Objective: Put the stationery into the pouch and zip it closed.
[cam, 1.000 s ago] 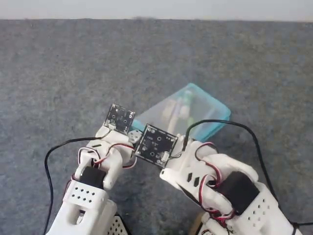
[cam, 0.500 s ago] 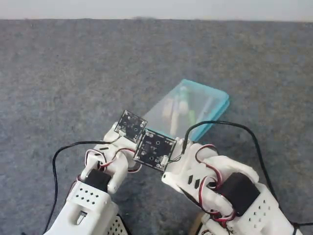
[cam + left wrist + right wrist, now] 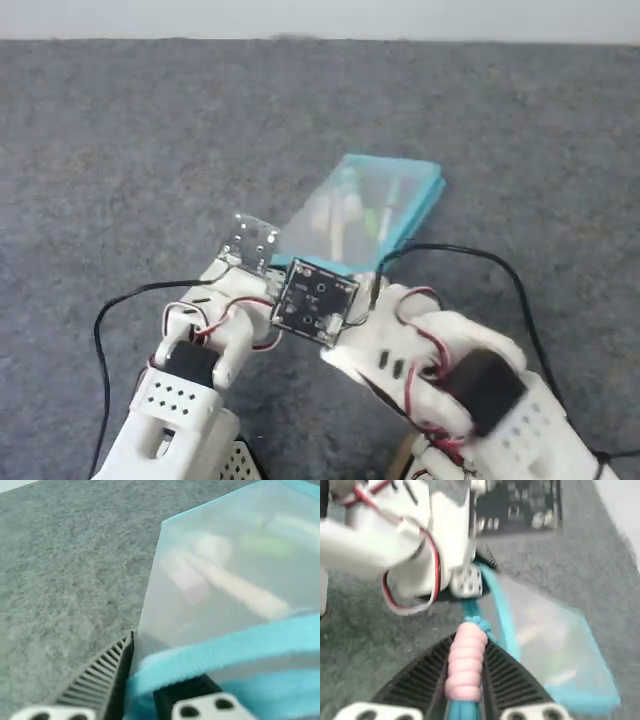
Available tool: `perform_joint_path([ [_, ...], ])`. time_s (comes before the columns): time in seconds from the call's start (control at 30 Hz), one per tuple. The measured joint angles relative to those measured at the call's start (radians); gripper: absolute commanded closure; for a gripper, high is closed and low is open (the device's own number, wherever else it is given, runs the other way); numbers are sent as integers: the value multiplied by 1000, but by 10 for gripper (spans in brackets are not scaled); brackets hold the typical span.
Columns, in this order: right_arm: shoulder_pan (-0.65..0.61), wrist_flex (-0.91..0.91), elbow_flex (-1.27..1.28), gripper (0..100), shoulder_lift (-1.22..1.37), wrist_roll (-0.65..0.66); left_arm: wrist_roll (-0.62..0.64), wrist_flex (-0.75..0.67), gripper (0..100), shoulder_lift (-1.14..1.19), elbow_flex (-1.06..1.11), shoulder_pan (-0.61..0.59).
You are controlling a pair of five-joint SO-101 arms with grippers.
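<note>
Surface [image 3: 120,130]: grey and felt-like; you see it run back to a pale strip at the far edge.
Pouch [image 3: 365,205]: clear with teal trim, skewed and with its near end held up off the surface ahead of both arms. From above, the arms' camera boards cover its near end, and you cannot tell how far the zip is drawn.
Left hand [image 3: 150,672]: clamped on the pouch's teal zip band at a near corner; its finger bases are cut off.
Right hand [image 3: 470,645]: pinched tight on the pink zip pull [image 3: 465,675], just beside the left hand.
Stationery [image 3: 350,215]: inside the pouch, pale and green shapes blurred by the plastic; you cannot make out single items.
</note>
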Motion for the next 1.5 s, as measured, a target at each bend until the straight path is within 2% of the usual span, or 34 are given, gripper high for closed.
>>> perform_joint_path([
  [0.23, -94, -61, -87, 991, 279, 0, 0, 3, 991, 0, -2, 6],
  [0.43, -107, -21, -176, 981, 361, 0, 0, 3, 991, 5, -2, -6],
  [0.5, -107, -2, -176, 920, 361, 0, 0, 3, 991, 5, -2, -11],
  [0.7, -106, 143, -180, 615, 354, 15, 0, 3, 991, 6, -5, -32],
  [1.03, -164, 384, -181, 593, 61, 61, 0, 3, 990, 6, -5, -55],
  [1.13, -71, 353, -129, 593, -2, 69, 0, 3, 990, 6, -5, -55],
  [1.3, 103, 127, 138, 593, 21, 147, 0, 3, 990, 6, -5, -55],
  [1.5, 126, 9, 227, 593, 21, 180, 0, 23, 990, 6, -21, -55],
])
